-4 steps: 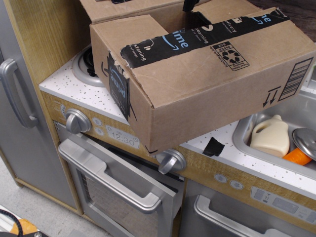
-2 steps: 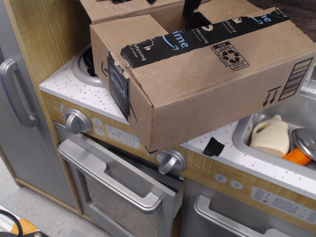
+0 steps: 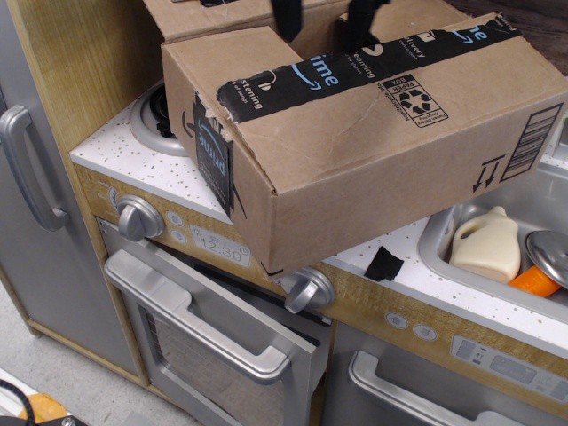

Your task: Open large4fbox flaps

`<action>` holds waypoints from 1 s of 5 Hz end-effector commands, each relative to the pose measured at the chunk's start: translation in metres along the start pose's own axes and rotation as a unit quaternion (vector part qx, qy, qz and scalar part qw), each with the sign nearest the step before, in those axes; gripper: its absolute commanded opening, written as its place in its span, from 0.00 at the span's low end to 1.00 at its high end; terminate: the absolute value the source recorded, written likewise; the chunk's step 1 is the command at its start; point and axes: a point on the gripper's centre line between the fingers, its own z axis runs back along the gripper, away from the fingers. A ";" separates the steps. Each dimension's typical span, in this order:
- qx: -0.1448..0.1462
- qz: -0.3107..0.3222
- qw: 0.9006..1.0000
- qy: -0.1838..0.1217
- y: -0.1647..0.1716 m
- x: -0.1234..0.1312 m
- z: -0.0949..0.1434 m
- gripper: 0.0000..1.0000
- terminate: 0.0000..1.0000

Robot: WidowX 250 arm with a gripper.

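Observation:
The large4fbox is a brown cardboard box on the toy kitchen counter, overhanging its front edge. Its front wall carries a barcode and two arrows. The near flap lies flat, crossed by black "prime" tape with a recycling stamp beside it. A far flap shows at the top edge. The tape is torn at the seam between them. My gripper comes down from the top edge, open. Its two black fingers stand apart over the seam, the right one at the near flap's taped edge. Only the fingers show.
A stove burner lies left of the box. Below are two knobs, an oven door handle and a fridge handle. At right, a sink holds a cream bottle, a metal lid and an orange item. A black tape scrap lies on the counter.
Earlier only one black finger showed at the top. Both fingers show now, spread apart and lower over the seam. The box has not moved.

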 end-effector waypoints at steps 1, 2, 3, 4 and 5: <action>-0.109 0.028 0.994 -0.007 -0.006 0.001 0.011 1.00 0.00; -0.144 0.060 0.988 -0.004 -0.029 -0.008 0.018 1.00 0.00; -0.151 0.079 0.985 -0.008 -0.045 -0.019 0.022 1.00 0.00; -0.158 0.097 0.983 -0.013 -0.061 -0.030 0.033 1.00 0.00; -0.160 0.098 0.982 -0.027 -0.083 -0.042 0.054 1.00 0.00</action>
